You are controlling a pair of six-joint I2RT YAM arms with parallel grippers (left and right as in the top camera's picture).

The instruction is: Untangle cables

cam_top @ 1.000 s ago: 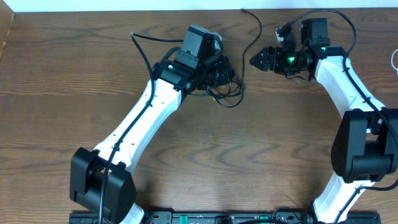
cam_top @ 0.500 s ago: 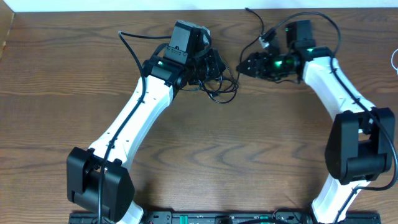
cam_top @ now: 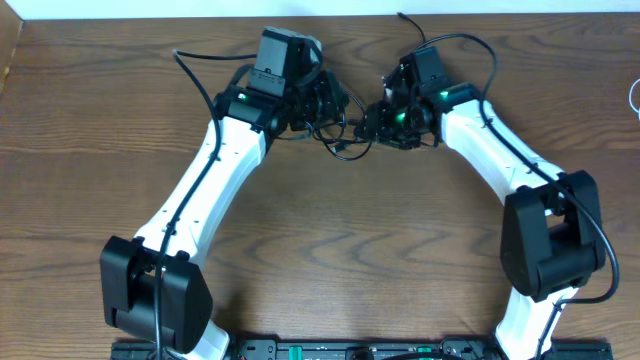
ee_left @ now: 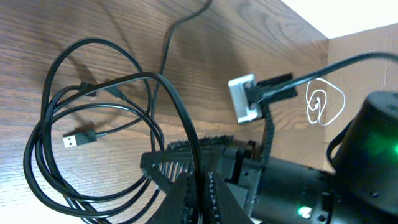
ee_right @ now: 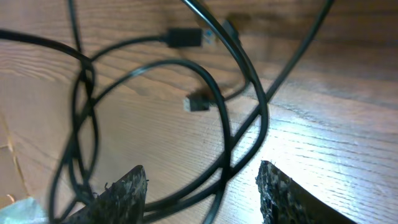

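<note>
The black cables [cam_top: 347,128] hang in a tangled bundle of loops over the far middle of the wooden table. In the left wrist view the loops [ee_left: 93,124] hang above the wood with a USB plug [ee_left: 78,140] showing. My left gripper [cam_top: 325,100] is shut on one black loop [ee_left: 198,198]. My right gripper [cam_top: 376,120] is open just right of the bundle, with black loops [ee_right: 211,124] crossing between its fingers [ee_right: 202,193]. Two plug ends [ee_right: 186,37] lie beyond them. A small white cable coil [ee_left: 323,102] lies far off.
One black strand [cam_top: 405,20] runs from the bundle to the table's far edge. The two grippers sit close together, tip to tip. A white wall edge borders the table at the back. A bit of white cord [cam_top: 635,95] shows at the right edge.
Both arms have moved left. My left gripper has dragged the bundle left and farther back. My right gripper has swung in from the right to the bundle, its fingers now around loops.
</note>
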